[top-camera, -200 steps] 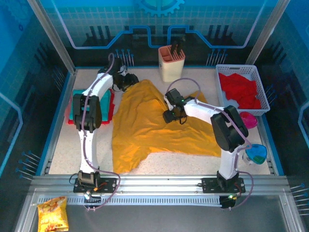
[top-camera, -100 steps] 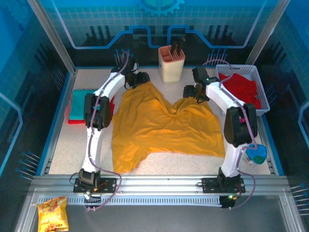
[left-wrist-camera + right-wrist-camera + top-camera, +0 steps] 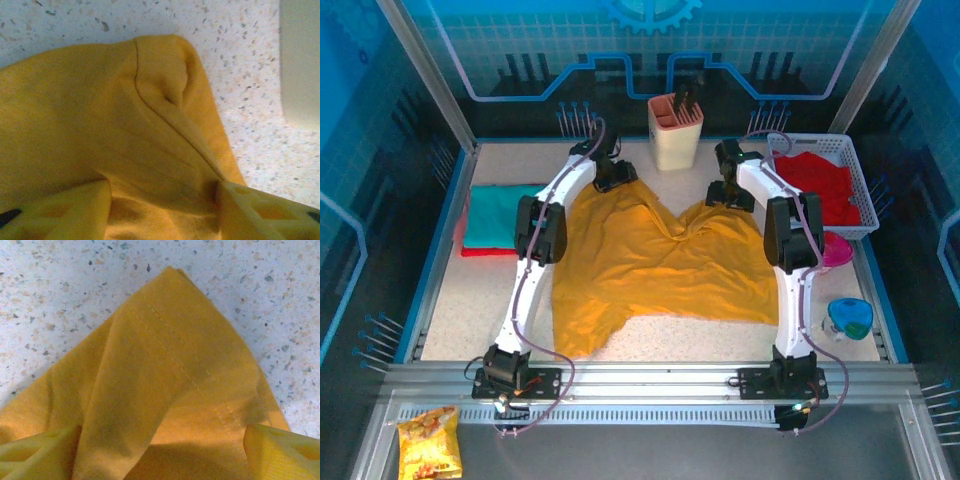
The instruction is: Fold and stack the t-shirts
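- Teal t-shirt (image 3: 498, 212) lies folded at the left of the table (image 3: 455, 315).
- Left gripper (image 3: 160, 200): jaws half apart astride the far shoulder of the yellow t-shirt (image 3: 660, 265); whether they pinch it is unclear.
- Right gripper (image 3: 160, 442): jaws wide, holding nothing, over its far corner.
- Likely step: spreading flat; next, fold.
- Red t-shirts (image 3: 815, 185) sit in the basket (image 3: 830, 233); no writing is legible.
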Tool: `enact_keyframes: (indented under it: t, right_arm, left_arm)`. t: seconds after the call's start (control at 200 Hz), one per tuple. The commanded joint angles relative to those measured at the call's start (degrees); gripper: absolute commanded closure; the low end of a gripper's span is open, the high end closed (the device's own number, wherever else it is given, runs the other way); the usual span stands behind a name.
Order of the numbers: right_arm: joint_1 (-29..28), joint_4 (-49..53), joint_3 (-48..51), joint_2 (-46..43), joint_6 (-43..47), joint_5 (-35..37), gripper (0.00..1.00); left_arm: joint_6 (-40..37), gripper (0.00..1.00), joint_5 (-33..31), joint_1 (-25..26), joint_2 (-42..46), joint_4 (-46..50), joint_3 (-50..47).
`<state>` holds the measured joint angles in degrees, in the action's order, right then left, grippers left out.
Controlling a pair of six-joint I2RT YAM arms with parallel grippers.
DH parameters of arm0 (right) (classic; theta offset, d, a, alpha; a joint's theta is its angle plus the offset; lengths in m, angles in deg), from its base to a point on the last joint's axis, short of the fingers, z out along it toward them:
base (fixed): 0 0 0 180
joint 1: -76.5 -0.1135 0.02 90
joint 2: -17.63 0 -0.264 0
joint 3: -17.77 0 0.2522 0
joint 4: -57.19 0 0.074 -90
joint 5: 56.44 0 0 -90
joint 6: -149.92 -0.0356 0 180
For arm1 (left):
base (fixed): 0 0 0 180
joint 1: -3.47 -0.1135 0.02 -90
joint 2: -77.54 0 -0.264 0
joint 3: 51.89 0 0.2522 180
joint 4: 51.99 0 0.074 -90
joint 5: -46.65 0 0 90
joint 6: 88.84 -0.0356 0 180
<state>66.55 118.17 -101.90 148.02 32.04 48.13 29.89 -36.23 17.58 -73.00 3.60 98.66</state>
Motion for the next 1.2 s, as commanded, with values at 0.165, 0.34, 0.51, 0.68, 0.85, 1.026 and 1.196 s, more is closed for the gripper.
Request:
enact_keyframes:
  t: [0.165, 0.34, 0.51, 0.68, 0.85, 1.026, 1.196]
  right_arm:
    - [0.8, 0.66, -2.24, 0.84, -0.26, -0.94, 0.65]
    - [1.19, -6.35, 4.37, -6.75, -0.94, -0.01, 0.98]
    - [1.79, -15.86, 16.44, -18.76, -1.39, -0.5, 1.0]
    - [1.96, -19.62, 26.82, -28.63, -1.93, -0.66, 1.0]
    - [1.86, -18.88, 36.77, -35.96, -4.73, -0.48, 1.0]
    - [1.7, -19.41, 48.64, -43.53, -7.39, 1.33, 0.96]
    - [1.74, -18.33, 53.99, -42.94, -7.08, -1.97, 0.69]
  left_arm:
    - [1.94, 0.88, -1.71, -0.23, -1.15, 3.43, 3.49]
    - [1.58, 1.0, -2.78, -0.9, 6.46, -0.15, -3.42]
    - [1.09, 1.0, -4.74, -2.48, 21.7, -7.5, -19.51]
    - [1.71, 1.0, -5.28, -3.43, 36.71, -14.28, -38.38]
    - [7.46, 1.0, -4.06, -2.95, 49.92, -24.51, -61.99]
    - [13.92, 0.97, -5.75, -2.64, 59.61, -35.1, -84.53]
    - [15.47, 0.54, -3.6, -1.65, 60.92, -32.03, -88.51]
